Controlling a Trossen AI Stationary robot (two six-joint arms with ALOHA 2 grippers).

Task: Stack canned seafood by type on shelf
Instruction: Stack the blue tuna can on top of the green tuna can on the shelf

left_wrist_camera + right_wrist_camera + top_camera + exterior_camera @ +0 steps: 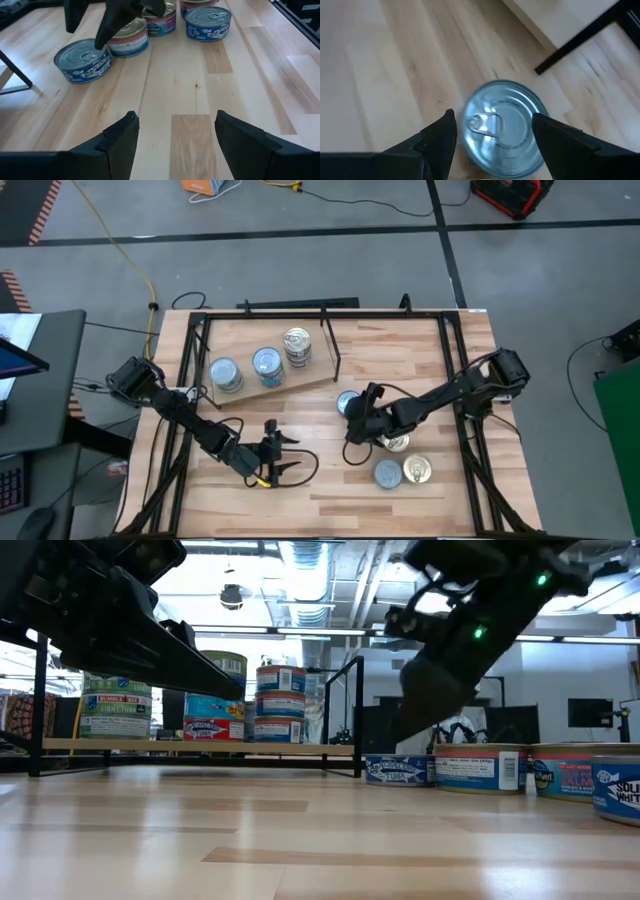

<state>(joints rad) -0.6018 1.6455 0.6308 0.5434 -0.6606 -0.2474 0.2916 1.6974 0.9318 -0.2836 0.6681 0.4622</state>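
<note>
on the plywood shelf near the far left of the butcher-block table, three stacks of canned seafood are already standing: a blue-labelled stack, a second blue-labelled stack, and a taller stack with a pale lid. the low view is showing these as piles several tins high, so a good share of the sorting is looking done. off the shelf, five tins are waiting on the bare tabletop: a silver-lidded tin just beside the shelf's near right corner, a gold-lidded one partly hidden under the right arm, another fully hidden under it in the high view, a grey-lidded tin, and a gold-lidded tin touching or almost touching it. by my judgement these five are what is left to place.

the right gripper is hovering over the silver-lidded tin, fingers spread wide on either side of it and not gripping it; the black shelf rod is running close by. the left gripper is waiting low over bare wood at the near left, jaws apart and holding nothing.

the silver-lidded tin is sitting flat, lid facing up, its short axis vertical; being round, it is offering no long axis across the table. its pull tab is lying towards the side away from the rod.
</note>
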